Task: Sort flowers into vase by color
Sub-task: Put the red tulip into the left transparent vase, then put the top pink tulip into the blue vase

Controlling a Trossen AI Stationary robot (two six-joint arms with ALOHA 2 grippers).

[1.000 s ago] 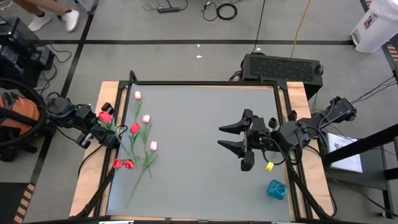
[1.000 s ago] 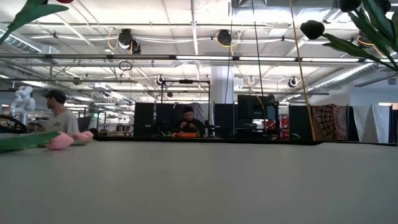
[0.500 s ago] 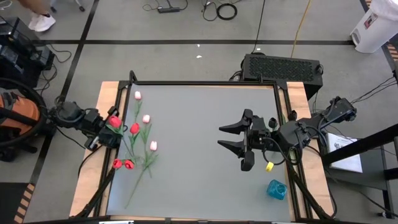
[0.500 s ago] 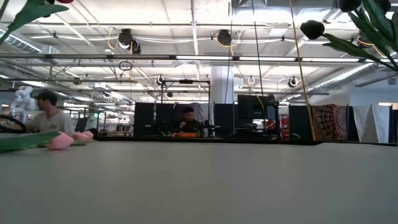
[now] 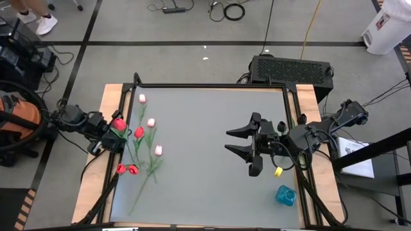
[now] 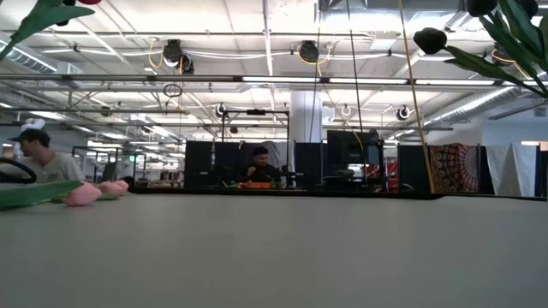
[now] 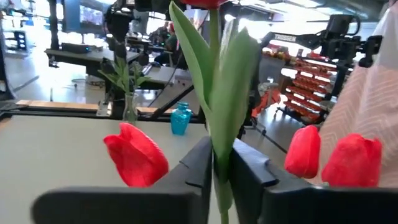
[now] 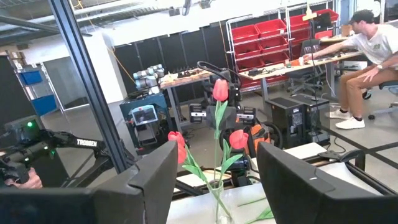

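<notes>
Several flowers (image 5: 146, 144) near table's (image 5: 212, 186) left edge

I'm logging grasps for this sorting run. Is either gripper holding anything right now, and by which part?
The left gripper holds a red-headed artificial tulip by its green stem, low between the jaws. The right gripper is open and holds nothing.

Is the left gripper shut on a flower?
Yes: left gripper fingers pinch a green tulip stem upright between them.
</notes>
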